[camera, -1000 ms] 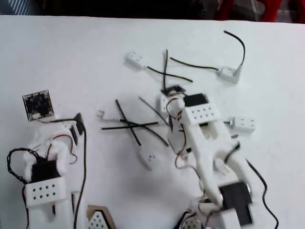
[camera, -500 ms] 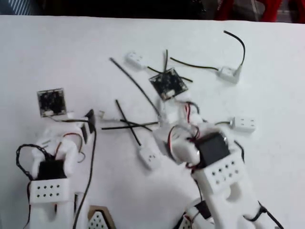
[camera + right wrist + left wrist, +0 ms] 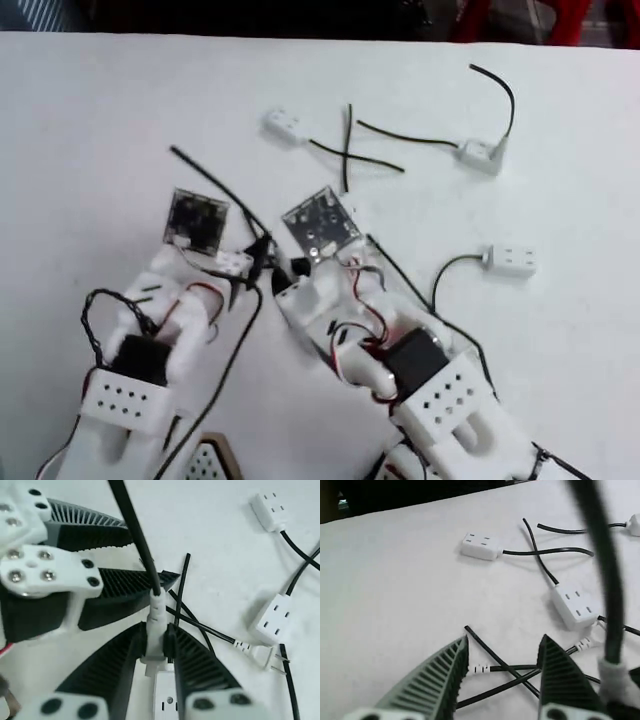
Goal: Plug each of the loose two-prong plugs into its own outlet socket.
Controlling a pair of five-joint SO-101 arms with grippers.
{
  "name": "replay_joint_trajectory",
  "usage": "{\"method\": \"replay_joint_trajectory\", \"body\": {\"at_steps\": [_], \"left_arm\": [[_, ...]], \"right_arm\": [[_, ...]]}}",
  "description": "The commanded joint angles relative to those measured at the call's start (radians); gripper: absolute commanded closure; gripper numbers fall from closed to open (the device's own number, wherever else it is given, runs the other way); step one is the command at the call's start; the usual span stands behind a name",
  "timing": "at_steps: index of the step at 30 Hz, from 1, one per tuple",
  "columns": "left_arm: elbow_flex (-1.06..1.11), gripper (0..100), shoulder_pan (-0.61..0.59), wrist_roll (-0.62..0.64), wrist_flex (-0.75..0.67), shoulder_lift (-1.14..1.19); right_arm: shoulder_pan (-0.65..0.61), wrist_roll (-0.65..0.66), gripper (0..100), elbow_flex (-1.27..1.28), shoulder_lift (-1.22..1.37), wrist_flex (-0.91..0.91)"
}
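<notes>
Plug [image 3: 157,615] on a black cord [image 3: 135,535] is sitting clamped in the right gripper's [image 3: 159,630] narrowed jaws, while the left gripper [image 3: 505,640] is gaping wide just beside that cord. Beyond, a loose plug [image 3: 260,653] is lying by the near outlet socket [image 3: 274,614]; the far outlet socket [image 3: 269,509] is resting farther off on the table [image 3: 225,545].

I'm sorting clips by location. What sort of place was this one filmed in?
Most likely a robotics lab or hobby workbench, not a home setting: a plain white table, small robot arms with exposed wires, and loose outlet sockets and black cords laid out as practice pieces.
</notes>
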Motion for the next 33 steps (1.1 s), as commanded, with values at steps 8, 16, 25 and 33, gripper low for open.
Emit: {"method": "replay_joint_trajectory", "body": {"at_steps": [8,16,25,33], "left_arm": [[-0.19,77,0.159,-0.006,0.147,-0.002],[-0.204,77,0.15,-0.064,0.173,-0.002],[-0.23,75,-0.058,-0.048,0.249,0.005],[-0.45,65,-0.148,-0.13,0.578,0.007]], "right_arm": [[-0.016,-0.008,98.1,0.025,-0.024,-0.064],[-0.012,-0.008,98.1,0.026,-0.031,-0.056],[0.17,-0.015,98.1,0.037,-0.022,-0.047],[0.329,-0.114,98.1,0.158,-0.022,-0.171]]}}
